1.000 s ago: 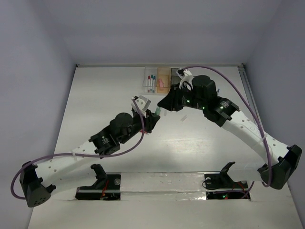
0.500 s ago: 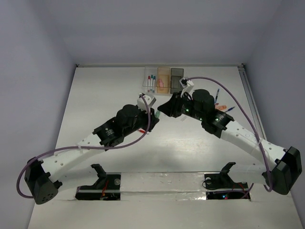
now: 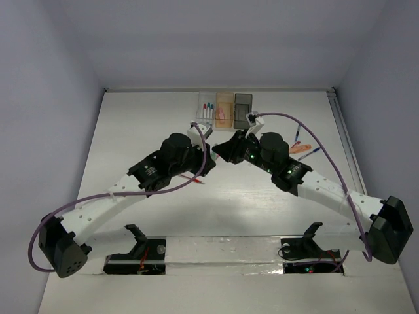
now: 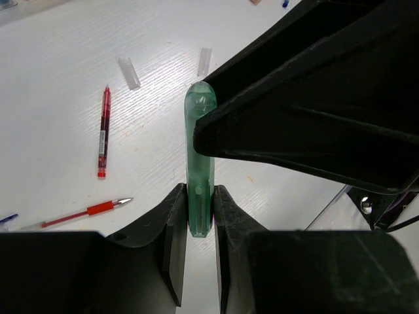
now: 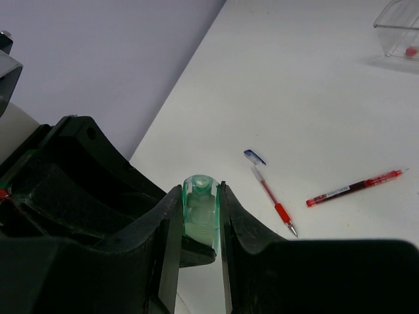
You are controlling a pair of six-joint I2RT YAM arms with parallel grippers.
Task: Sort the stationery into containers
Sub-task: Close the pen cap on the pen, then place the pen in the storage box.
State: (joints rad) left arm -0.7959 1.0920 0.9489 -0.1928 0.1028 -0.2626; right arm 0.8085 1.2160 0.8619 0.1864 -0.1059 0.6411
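Handover: green tube (image 4: 200, 163) held above the worktop (image 3: 131, 131)
Both the left fingers (image 4: 173, 229) and right fingers (image 5: 169, 229) clamp it, near the bins (image 3: 229, 98); next, one pair likely must let go so the other can carry it over.

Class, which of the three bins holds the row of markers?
The clear bin, leftmost in the row, beside the orange bin; the grey bin is rightmost.

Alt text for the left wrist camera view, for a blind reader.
The left pincer grips a pale green tube by its near end while the right pincer overlaps its far end; two red pens lie on the white table.
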